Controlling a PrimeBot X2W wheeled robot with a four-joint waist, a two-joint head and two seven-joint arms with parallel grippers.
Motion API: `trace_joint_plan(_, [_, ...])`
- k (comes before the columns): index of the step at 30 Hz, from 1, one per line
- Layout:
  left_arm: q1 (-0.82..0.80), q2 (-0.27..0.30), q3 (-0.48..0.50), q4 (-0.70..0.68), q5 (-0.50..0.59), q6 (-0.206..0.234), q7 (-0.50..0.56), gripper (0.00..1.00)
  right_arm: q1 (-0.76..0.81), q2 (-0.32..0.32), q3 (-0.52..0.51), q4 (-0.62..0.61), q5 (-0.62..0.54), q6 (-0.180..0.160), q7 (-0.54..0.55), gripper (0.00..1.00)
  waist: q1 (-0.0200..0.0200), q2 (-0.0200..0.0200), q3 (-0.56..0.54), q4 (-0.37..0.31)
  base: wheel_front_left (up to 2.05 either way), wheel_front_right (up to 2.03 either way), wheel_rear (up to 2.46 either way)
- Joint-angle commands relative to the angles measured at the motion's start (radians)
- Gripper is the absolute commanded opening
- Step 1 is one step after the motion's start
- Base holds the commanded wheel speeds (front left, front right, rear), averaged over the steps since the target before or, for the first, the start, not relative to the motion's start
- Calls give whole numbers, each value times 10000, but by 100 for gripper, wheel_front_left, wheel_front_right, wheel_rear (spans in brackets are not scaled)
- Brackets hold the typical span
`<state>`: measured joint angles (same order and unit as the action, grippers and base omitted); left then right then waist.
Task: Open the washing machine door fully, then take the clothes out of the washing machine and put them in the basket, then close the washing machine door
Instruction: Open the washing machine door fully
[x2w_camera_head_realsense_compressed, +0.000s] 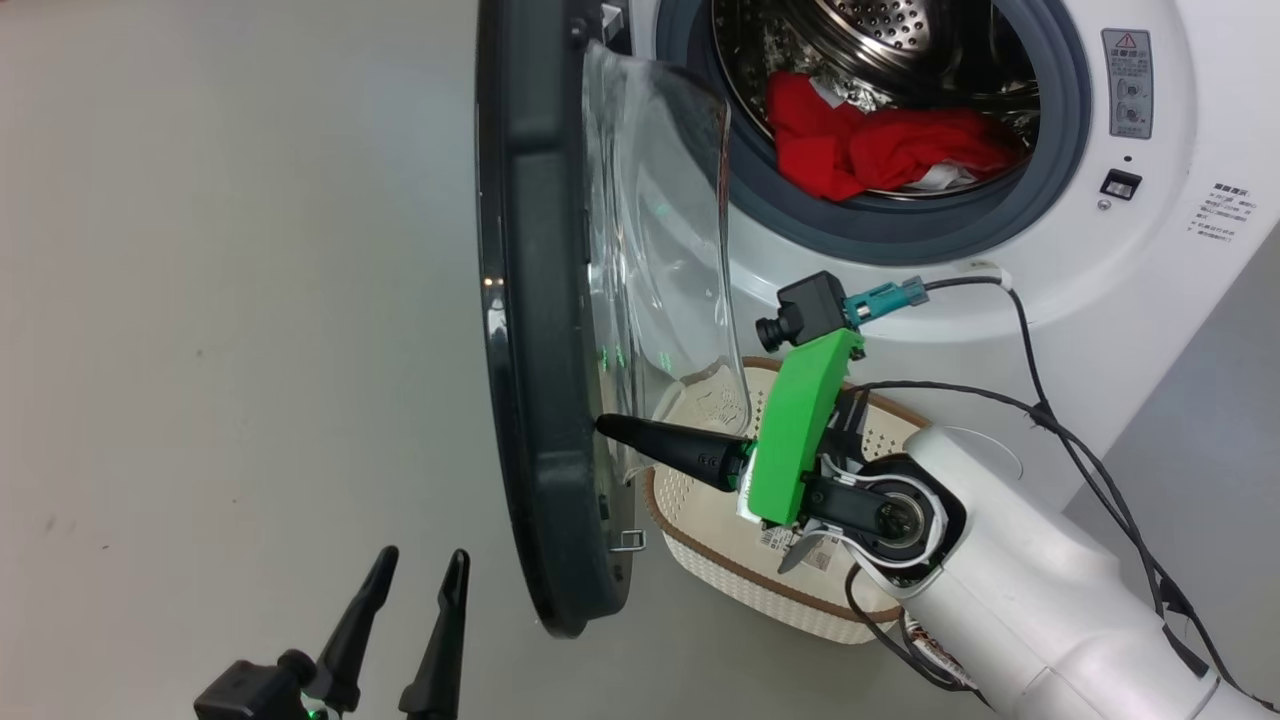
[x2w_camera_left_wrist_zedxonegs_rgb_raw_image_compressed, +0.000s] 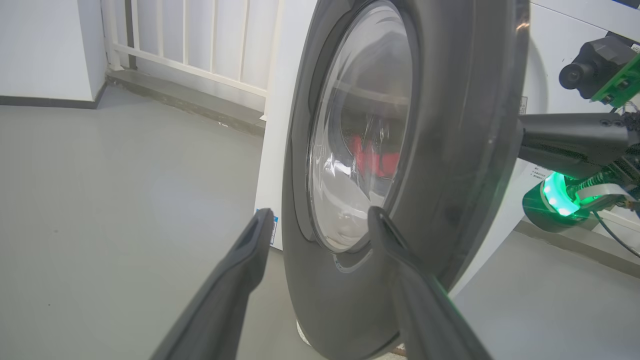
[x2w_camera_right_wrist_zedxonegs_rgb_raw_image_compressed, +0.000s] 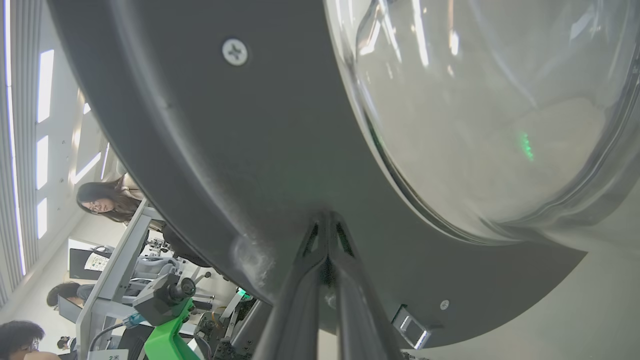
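Observation:
The washing machine door (x2w_camera_head_realsense_compressed: 535, 330) stands swung out edge-on to me, its clear glass bowl (x2w_camera_head_realsense_compressed: 660, 270) bulging toward the washing machine (x2w_camera_head_realsense_compressed: 1150, 260). Red clothes (x2w_camera_head_realsense_compressed: 880, 145) lie in the steel drum. The cream basket (x2w_camera_head_realsense_compressed: 720, 520) sits on the floor below the opening, partly behind my right arm. My right gripper (x2w_camera_head_realsense_compressed: 603, 426) is shut with nothing in it, its tips pressed against the door's inner rim (x2w_camera_right_wrist_zedxonegs_rgb_raw_image_compressed: 280, 165) beside the glass (x2w_camera_right_wrist_zedxonegs_rgb_raw_image_compressed: 490, 110). My left gripper (x2w_camera_head_realsense_compressed: 420, 565) hangs open at the lower left, outside the door (x2w_camera_left_wrist_zedxonegs_rgb_raw_image_compressed: 450, 165), its fingers (x2w_camera_left_wrist_zedxonegs_rgb_raw_image_compressed: 250, 250) apart from it.
Bare grey floor (x2w_camera_head_realsense_compressed: 230, 330) spreads to the left of the door. Black cables (x2w_camera_head_realsense_compressed: 1090, 440) trail from my right arm along the machine front. A white railing (x2w_camera_left_wrist_zedxonegs_rgb_raw_image_compressed: 190, 45) stands behind the machine. People (x2w_camera_right_wrist_zedxonegs_rgb_raw_image_compressed: 107, 202) and a metal frame (x2w_camera_right_wrist_zedxonegs_rgb_raw_image_compressed: 110, 280) appear beyond the door's edge.

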<state>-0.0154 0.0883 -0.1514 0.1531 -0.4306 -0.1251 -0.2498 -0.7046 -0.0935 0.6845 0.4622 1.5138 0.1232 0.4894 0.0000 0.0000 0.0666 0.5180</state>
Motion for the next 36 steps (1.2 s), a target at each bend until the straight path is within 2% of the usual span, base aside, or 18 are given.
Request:
trace_joint_plan(1, [-149, 177, 298, -151, 48, -56, -120, 100, 3, 89, -9, -223, 43, 75, -221, 100, 0, 0, -46, -33, 0, 0, 0])
trace_joint_plan(10, [-279, 341, 340, 182, -187, -56, -120, 100, 561, -423, -148, 305, -212, 75, -1464, 100, 0, 0, -198, -275, 0, 0, 0])
trace_joint_plan(17, [-240, 469, 527, 288, -183, -56, -120, 100, 1229, -1090, 74, 813, -816, 75, -2883, 100, 0, 0, -238, -630, 0, 0, 0])
trace_joint_plan(27, [-154, 508, 869, 339, -151, -56, -120, 100, 2269, -1450, 225, 1262, -1006, 75, -4261, 100, 0, 0, -372, -1150, 0, 0, 0])
trace_joint_plan(36, [19, 508, 1167, 327, -70, -56, -120, 100, 3126, -2020, 1171, 1408, -2180, 75, -5716, 100, 0, 0, -491, -1562, 0, 0, 0])
